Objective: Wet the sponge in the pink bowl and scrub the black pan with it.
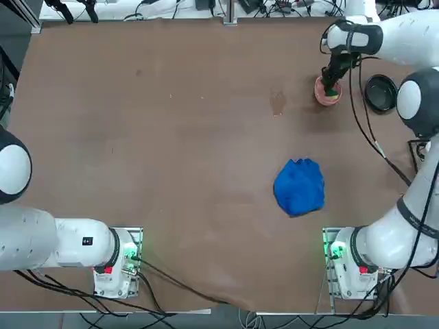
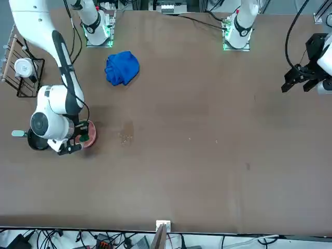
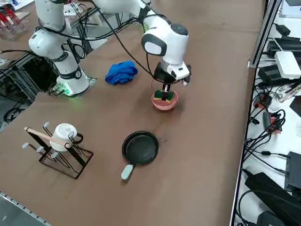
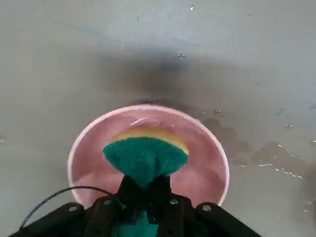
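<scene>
From where I stood at the robot's right, the black pan (image 3: 140, 148) sat nearer to me than the bowl: small, round and shallow, dark all over inside, with a short, pale handle (image 3: 127, 172) that pointed back my way. Just beyond it was the pink bowl (image 4: 85, 158), round and smooth, its rim a lighter pink than its inside. The sponge (image 4: 146, 158) was down within that rim, deep green with a yellow layer along one edge, nipped narrow at the middle so that its sides flared out like a fan. The right hand (image 4: 147, 185) was pinching it there, over the bowl; whether the sponge touched the bottom I couldn't tell. A brownish wet patch (image 4: 276, 155) and scattered droplets shone on the desk (image 3: 197, 141) near the bowl. Counting outward from me, I made it one dark wire rack (image 3: 86, 162) with one white mug (image 3: 63, 134) on it, then one pan, one bowl and one sponge, and, farther off, one crumpled blue cloth (image 3: 121, 73). All of it shared the one brown desk, and the rack, the pan and the cloth each lay apart from the others.
</scene>
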Controlling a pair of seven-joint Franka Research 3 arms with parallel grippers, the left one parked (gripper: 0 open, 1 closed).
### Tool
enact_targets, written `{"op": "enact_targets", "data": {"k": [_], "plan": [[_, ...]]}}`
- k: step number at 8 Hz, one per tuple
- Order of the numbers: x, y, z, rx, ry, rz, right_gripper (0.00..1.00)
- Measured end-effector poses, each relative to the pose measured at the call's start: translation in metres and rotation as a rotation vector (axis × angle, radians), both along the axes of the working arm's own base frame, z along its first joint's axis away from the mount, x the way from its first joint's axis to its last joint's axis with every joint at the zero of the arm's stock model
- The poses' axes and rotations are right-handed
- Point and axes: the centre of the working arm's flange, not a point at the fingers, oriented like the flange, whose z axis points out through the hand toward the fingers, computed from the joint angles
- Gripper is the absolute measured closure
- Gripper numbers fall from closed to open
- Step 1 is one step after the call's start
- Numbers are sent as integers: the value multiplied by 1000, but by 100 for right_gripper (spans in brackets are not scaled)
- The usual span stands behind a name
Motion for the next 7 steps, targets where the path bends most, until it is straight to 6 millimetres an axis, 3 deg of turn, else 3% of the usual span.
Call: {"op": "enact_targets", "data": {"k": [4, 7], "plan": [[-1, -4, -32, -3, 1, -5, 92], [-3, -5, -35, -2, -16, -4, 92]]}}
